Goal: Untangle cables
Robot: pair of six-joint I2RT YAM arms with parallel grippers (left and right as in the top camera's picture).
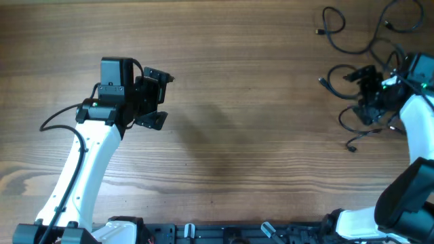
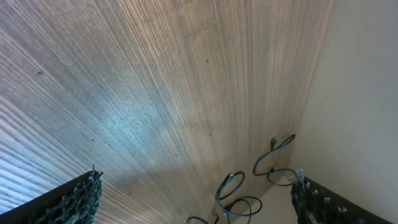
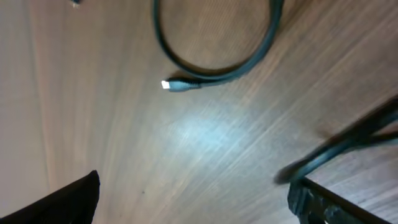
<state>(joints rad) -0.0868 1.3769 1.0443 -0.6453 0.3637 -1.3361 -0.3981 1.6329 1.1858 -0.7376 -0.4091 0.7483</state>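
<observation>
Several thin black cables lie in loose loops at the table's far right. My right gripper hovers over that cluster, open with only bare wood between its fingers. In the right wrist view the right gripper looks down on a curved cable ending in a small plug. A blurred cable passes just above the right fingertip; I cannot tell whether they touch. My left gripper stands open over the left half of the table, far from the cables seen in the distance.
The table's far edge shows in the left wrist view beside the cable loops. Arm bases and a black rail line the near edge. The right arm reaches over part of the cable cluster.
</observation>
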